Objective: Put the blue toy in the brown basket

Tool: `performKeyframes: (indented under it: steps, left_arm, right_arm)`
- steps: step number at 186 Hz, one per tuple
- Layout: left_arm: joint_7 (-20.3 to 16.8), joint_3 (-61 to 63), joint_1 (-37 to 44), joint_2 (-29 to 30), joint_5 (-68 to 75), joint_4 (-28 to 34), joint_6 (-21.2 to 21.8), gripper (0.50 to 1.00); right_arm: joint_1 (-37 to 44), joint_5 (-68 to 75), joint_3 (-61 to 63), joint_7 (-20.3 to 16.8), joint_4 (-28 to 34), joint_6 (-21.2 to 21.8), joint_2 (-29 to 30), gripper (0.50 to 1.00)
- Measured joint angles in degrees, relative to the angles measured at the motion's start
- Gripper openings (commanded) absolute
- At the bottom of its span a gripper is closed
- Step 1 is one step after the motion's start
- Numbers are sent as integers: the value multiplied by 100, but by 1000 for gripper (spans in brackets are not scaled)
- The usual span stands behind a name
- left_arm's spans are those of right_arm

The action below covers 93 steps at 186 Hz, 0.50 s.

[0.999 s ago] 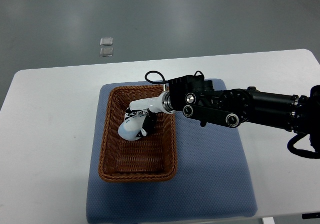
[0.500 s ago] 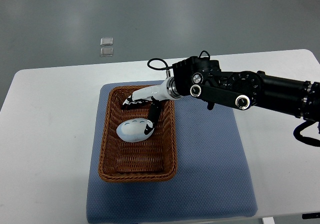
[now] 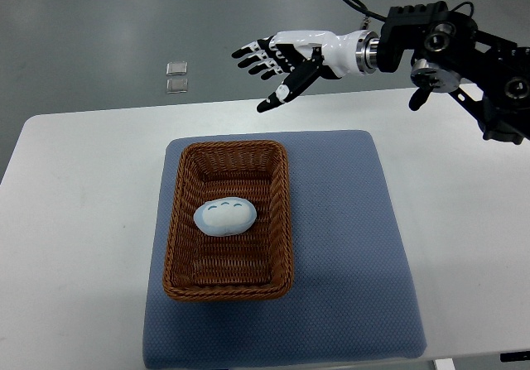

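Basket (image 3: 229, 285) of brown wicker sits on a blue-grey mat (image 3: 348, 254) spread over the white table (image 3: 83, 221), with its long sides running away from the robot. Inside it, roughly at the middle of the woven floor, lies the blue toy (image 3: 224, 217), a pale, rounded, pebble-like shape with three small darker marks along its upper face; those marks are too small to read as letters or a brand. The toy rests free, with nothing touching it. The right hand (image 3: 286, 57) hangs well above the table, its arm coming in from the upper right as a black, jointed forearm (image 3: 451, 51) with round silver fittings and a looping cable. The white palm is turned sideways and the black-tipped fingers (image 3: 248, 53) are spread apart and extended toward the left, holding nothing; the thumb points down and away from the rest. On the floor past the table lie two small clear squares (image 3: 175, 77), one just beside the other. No label or writing can be made out on the basket, mat or arm.
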Motion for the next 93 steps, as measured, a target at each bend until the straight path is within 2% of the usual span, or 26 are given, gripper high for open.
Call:
performKeyframes:
  steps: [43, 72, 93]
  left_arm:
    - [3, 26, 0, 0, 0, -1, 0, 1000]
    - [5, 28, 0, 0, 0, -1, 0, 1000]
    - [5, 29, 0, 0, 0, -2, 0, 1000]
  right_arm:
    - [-1457, 1737, 1893, 271, -322, -143, 372, 909]
    - [-2173, 2510, 2475, 565, -697, -515, 870, 909]
    - [-2539, 2834, 2683, 859, -1061, -536, 1047, 909]
